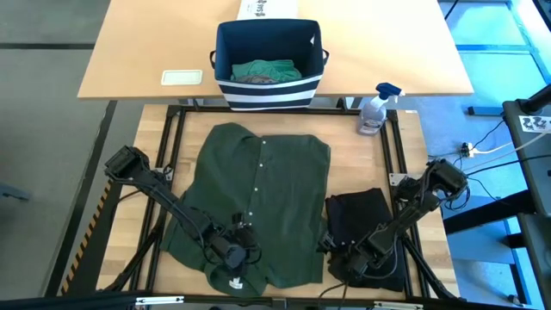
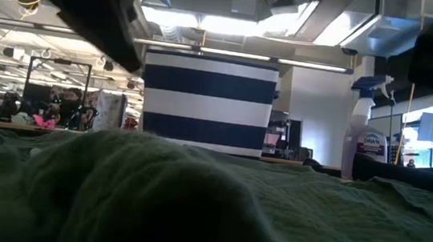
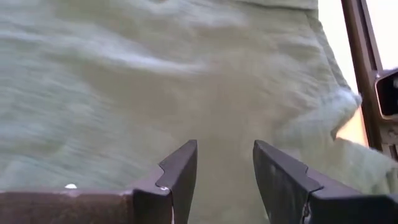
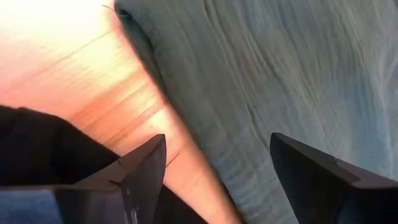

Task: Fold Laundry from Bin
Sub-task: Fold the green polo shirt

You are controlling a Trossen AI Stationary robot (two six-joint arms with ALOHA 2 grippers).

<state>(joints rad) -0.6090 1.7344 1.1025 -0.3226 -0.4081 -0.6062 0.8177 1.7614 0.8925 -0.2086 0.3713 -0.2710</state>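
A dark green button shirt [image 1: 258, 202] lies spread flat on the wooden table. A folded black garment [image 1: 366, 228] lies to its right. The navy, white-striped bin [image 1: 269, 65] stands at the far side with teal-green laundry [image 1: 267, 71] inside. My left gripper [image 1: 244, 258] hovers open over the shirt's near part [image 3: 155, 81], with cloth showing past its fingers. My right gripper [image 1: 331, 245] is open wide by the shirt's near right edge [image 4: 280, 74], between the shirt and the black garment [image 4: 37, 149]. One finger stands over bare table [image 4: 62, 56], the other over the shirt.
A spray bottle [image 1: 376, 108] stands at the far right, beside the bin. A white printed box [image 1: 267, 9] sits behind the bin, and a small white card [image 1: 182, 77] lies on the far table. A dark metal frame [image 1: 398, 155] runs along the table's sides.
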